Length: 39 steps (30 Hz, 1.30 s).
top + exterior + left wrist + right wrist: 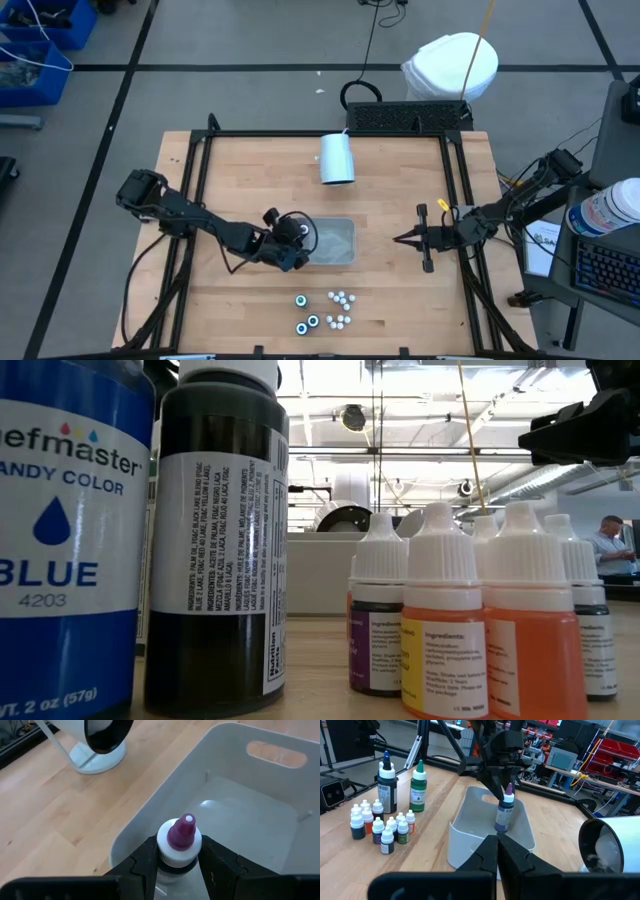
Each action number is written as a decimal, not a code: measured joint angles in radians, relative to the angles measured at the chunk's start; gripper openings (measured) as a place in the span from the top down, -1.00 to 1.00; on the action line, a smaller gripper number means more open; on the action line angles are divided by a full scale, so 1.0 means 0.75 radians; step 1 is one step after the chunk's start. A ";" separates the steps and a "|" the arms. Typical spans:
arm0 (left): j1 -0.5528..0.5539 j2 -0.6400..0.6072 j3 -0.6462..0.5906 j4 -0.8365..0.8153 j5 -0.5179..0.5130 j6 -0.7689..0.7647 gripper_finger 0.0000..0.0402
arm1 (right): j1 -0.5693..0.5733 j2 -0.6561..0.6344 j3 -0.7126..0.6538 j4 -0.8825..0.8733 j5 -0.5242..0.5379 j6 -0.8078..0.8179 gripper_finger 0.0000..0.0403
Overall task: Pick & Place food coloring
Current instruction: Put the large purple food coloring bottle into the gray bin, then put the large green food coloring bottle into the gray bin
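My left gripper is shut on a purple food coloring bottle and holds it inside the grey bin at the table's middle. The other food coloring stands near the table's front edge: a blue-tipped bottle, a green one and several small white-capped ones, all on their bases. My right gripper waits shut to the right of the bin, with nothing in it. My left gripper pinches the bottle's white collar, just under the purple tip, between its two fingers. The fingers come slanting down from the table's left side. The bottle hangs upright below them inside the bin. Whether its base touches the bin's floor, I cannot tell.
A white lamp stands on its round base at the table's far middle. The bin has a cut-out handle in its wall. Bare wood lies to the left and right of the bin.
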 joint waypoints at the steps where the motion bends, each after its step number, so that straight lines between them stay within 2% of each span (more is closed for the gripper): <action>1: 0.000 0.000 0.000 -0.001 0.001 -0.001 0.36 | 0.000 0.000 0.000 0.000 0.000 0.000 1.00; 19: 0.001 -0.001 0.001 -0.066 0.026 -0.091 0.34 | 0.000 0.000 0.000 -0.001 0.000 0.001 1.00; 31: 0.000 -0.001 0.000 -0.085 0.033 -0.036 -0.15 | 0.000 0.000 0.000 -0.001 0.000 0.001 1.00; 39: -0.002 -0.010 0.000 -0.038 0.035 0.097 -0.36 | 0.000 0.000 0.000 -0.001 0.000 0.001 1.00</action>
